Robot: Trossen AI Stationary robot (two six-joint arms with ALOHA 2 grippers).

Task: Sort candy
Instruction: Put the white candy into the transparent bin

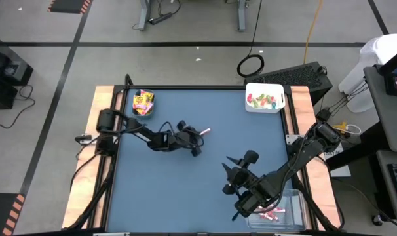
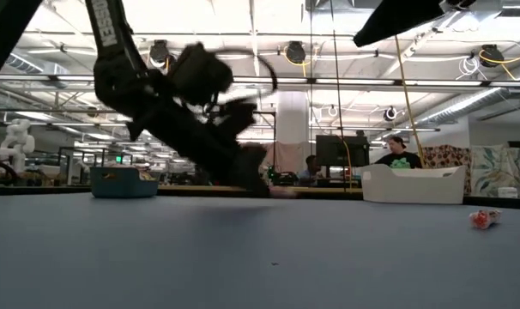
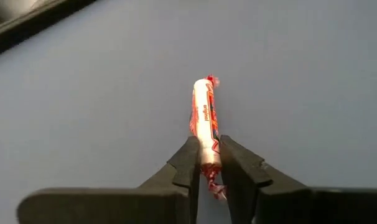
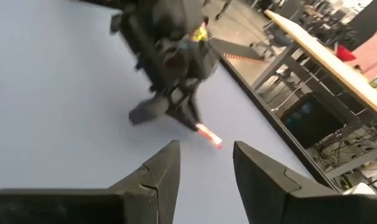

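One pink-white candy stick (image 3: 204, 124), printed "original", is clamped in your left gripper (image 3: 208, 167); your right gripper (image 4: 205, 163) hangs parted, holding nothing.

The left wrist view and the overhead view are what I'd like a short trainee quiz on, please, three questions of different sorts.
1. True or false: the left gripper is shut on the pink-white candy stick.
2. Which bin sits at the table's far right corner in the high view? A) teal bin B) white bin C) clear bin
3. Fill in: the right gripper has its fingers ____ with nothing between them.

Key: 1 true, the fingers pinch the stick near one end. 2 B; the teal bin is at the far left, the clear bin at the near right. 3 open.
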